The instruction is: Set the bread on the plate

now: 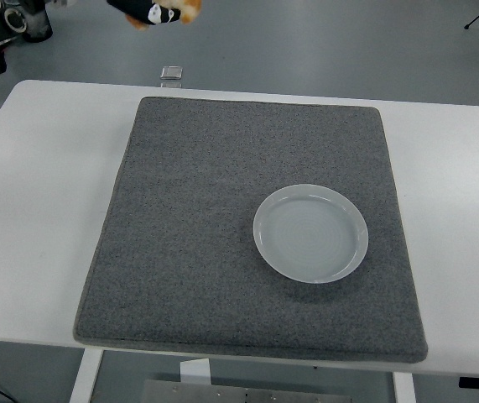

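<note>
1 left hand [148, 10] clamps 1 bread [185, 7] high up, left of 1 plate [310, 232] on 1 mat [189, 243].

Grey mat [189, 252] on white table [38, 235]

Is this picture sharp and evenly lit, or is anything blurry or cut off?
Head view: soft, even light; the plate and grey mat are sharp, with only a faint shadow under the plate. The left hand with the bread is cropped by the top edge and slightly blurred.
</note>
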You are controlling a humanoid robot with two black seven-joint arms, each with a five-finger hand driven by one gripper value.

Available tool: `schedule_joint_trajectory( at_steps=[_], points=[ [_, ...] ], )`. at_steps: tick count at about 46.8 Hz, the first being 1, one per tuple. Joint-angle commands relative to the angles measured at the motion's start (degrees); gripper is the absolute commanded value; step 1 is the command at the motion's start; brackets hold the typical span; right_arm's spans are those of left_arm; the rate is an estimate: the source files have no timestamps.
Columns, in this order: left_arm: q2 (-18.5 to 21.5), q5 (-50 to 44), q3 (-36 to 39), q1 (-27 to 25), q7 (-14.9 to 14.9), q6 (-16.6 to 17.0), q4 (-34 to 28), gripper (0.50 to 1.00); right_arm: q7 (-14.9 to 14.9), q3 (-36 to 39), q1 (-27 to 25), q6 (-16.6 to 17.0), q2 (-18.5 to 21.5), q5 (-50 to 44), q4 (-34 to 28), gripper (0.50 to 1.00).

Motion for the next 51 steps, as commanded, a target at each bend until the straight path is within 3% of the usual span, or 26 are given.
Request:
schedule_joint_trajectory(
  at_steps=[1,5,10,23,35,51],
  points=[
    [-2.77,0.09,0.02,-2.09,0.11,0.01,-0.66,0.5,0.0,0.0,0.0,-0.01,0.0,0.0,0.0,0.952],
    [-7.43,0.36,0.02,-3.23,0.11,0.54,-1.62,0.5,0.0,0.0,-0.08,-0.01,0.0,0.0,0.0,0.952],
    [-10.16,0.88,-0.42,-3.85,0.02,2.29,-4.08,0.5,0.0,0.0,-0.08,-0.01,0.0,0.0,0.0,0.952],
    [-21.15,4.74,-1.12,-1.83,-0.24,10.99,-11.12,0.5,0.0,0.0,-0.08,-0.01,0.0,0.0,0.0,0.952],
    [-27.39,9.85,-1.21,7.74,-0.5,16.36,-10.86,0.5,0.0,0.0,-0.35,-0.01,0.0,0.0,0.0,0.952],
    [-30.29,11.08,-1.12,20.49,-0.5,16.8,-5.41,0.5,0.0,0.0,-0.52,-0.01,0.0,0.0,0.0,0.952]
  ],
)
